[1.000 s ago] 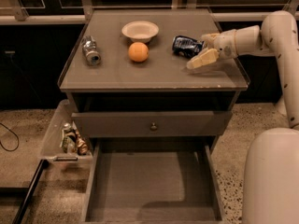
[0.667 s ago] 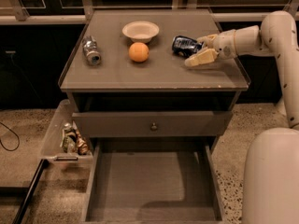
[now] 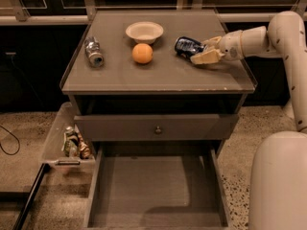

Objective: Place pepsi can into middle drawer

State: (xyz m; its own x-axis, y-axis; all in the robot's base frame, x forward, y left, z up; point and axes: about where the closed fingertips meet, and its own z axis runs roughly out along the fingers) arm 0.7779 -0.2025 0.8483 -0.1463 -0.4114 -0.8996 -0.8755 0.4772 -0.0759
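— As your arm [image 3: 259, 37] is stretching in over the cabinet top [image 3: 158, 78] from 3 o'clock, where is your pincer sitting?

— My pincer [image 3: 200, 51] is hovering low at the right side of the top, at the 3 o'clock end of the pepsi can [image 3: 187, 45]. My two fingers are standing apart, one on the far side and one on the near side, and the can's end is sitting between them. I cannot tell whether they are touching it.

— And how is the can lying?

— It is lying on its side on the top, at about 3 o'clock from the orange [image 3: 142, 53] and apart from it. A bowl [image 3: 144, 31] is sitting at 12 o'clock from the orange, and a silver can [image 3: 94, 51] is lying at 9 o'clock, well apart.

— What about the drawers?

— The middle drawer [image 3: 156, 190] is standing pulled out at 6 o'clock, below the cabinet top, showing a bare floor. Above it, the drawer with the round knob [image 3: 156, 127] is sitting pushed in. At 9 o'clock from that one, a clear bin [image 3: 60, 133] is holding some small items.
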